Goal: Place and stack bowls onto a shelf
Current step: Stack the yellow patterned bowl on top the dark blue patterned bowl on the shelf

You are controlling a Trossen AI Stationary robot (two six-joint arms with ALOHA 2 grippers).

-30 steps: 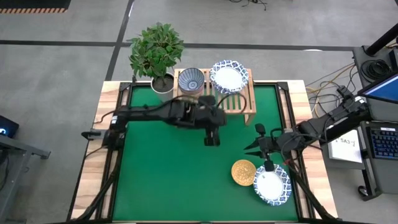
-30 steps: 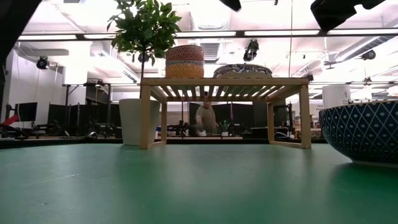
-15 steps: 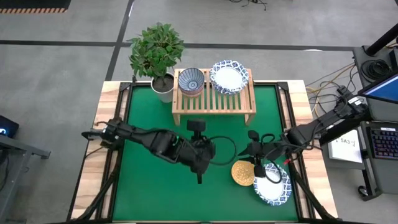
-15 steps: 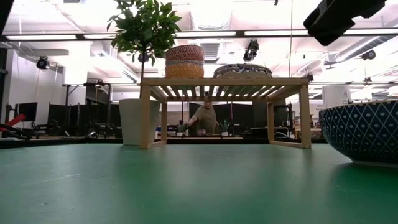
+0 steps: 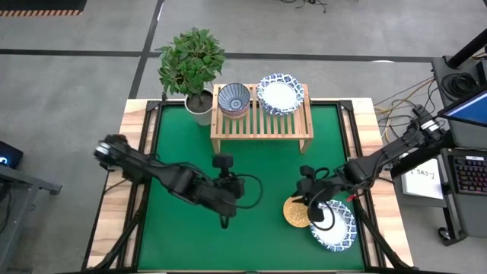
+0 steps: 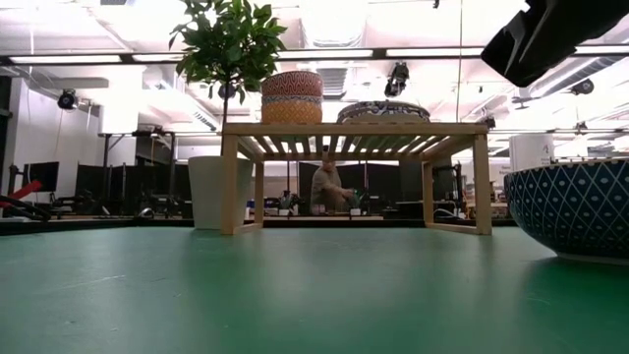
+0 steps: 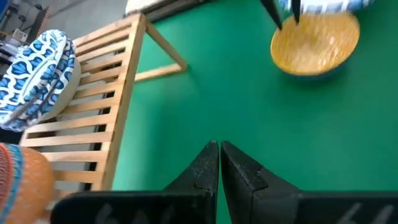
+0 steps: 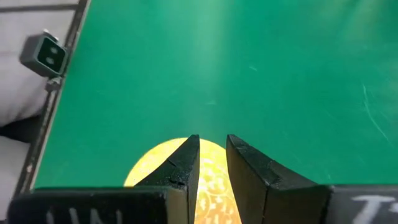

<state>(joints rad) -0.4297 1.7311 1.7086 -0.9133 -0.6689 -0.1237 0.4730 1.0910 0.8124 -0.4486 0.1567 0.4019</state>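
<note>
On the light-wood shelf (image 5: 262, 122) stand a stack of small bowls with the grey-blue striped one (image 5: 234, 97) on top and a stack of white blue-rimmed bowls (image 5: 280, 93). A yellow-orange bowl (image 5: 295, 213) and a white blue-rimmed bowl (image 5: 335, 227) sit on the green mat at the near right. My right gripper (image 5: 304, 202) hovers over the yellow-orange bowl (image 8: 155, 174), its fingers a narrow gap apart (image 8: 211, 142); I cannot tell whether it touches the bowl. My left gripper (image 5: 224, 221) is shut and empty over the mat's middle (image 7: 219, 146).
A potted green plant (image 5: 192, 61) stands at the shelf's left end. The yellow-orange bowl's patterned wall (image 6: 575, 211) fills the low view's right side. Bare green mat (image 5: 183, 228) lies left of and before the shelf. A person sits in the room beyond (image 6: 329, 189).
My left gripper has drawn back from the shelf toward the table's near edge and a little leftward, staying shut. My right gripper has gone toward the near edge and down over the yellow-orange bowl. The bowls have kept still.
</note>
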